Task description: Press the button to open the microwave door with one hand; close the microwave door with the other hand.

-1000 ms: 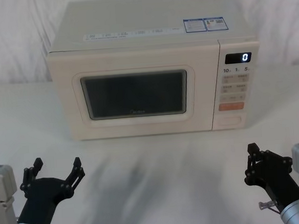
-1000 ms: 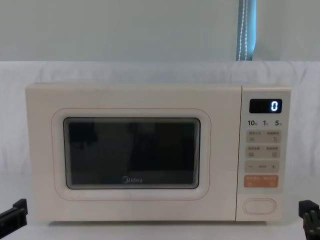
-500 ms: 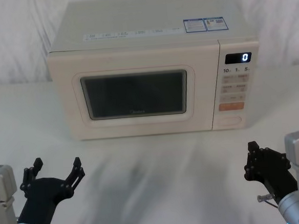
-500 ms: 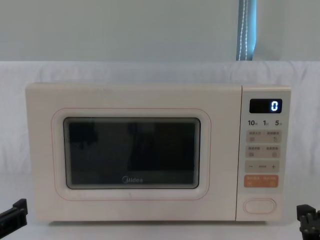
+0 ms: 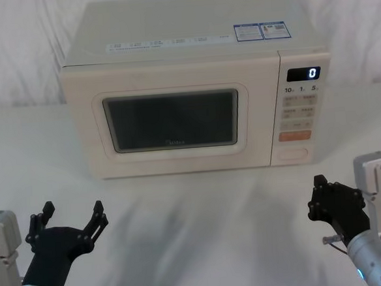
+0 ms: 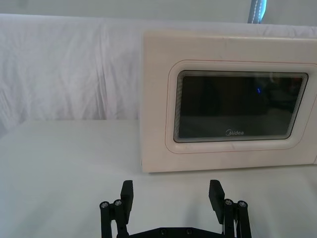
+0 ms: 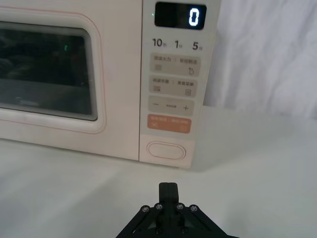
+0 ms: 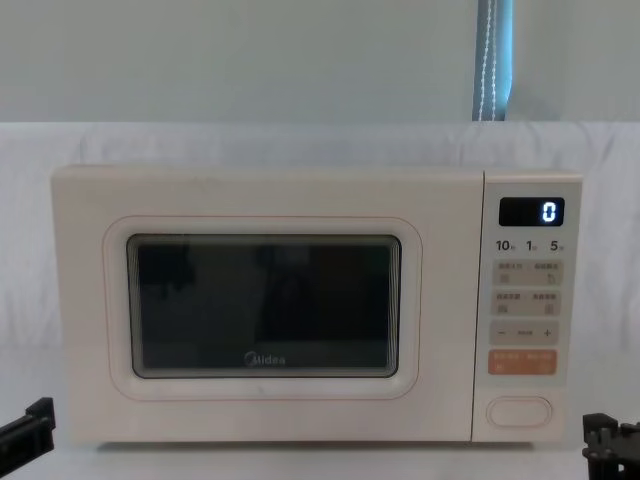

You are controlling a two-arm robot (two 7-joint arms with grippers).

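Observation:
The microwave door (image 5: 172, 121) is a cream panel with a dark window, flush with the microwave body; it also fills the chest view (image 8: 265, 305). The button (image 5: 291, 154) is a wide cream oval at the foot of the control panel, under an orange key (image 7: 168, 123); the right wrist view shows the button (image 7: 166, 150) straight ahead. My right gripper (image 5: 320, 189) is shut, low at the front right, short of the button. My left gripper (image 5: 72, 213) stands open at the front left, well short of the door, its fingers (image 6: 127, 194) spread wide.
The microwave stands on a white cloth-covered table (image 5: 202, 214), with a white draped backdrop behind it. Open table lies between both grippers and the microwave front. The display (image 5: 303, 74) reads 0.
My right gripper has shifted slightly left and toward the microwave, its wrist turning. The left gripper and the door have not moved.

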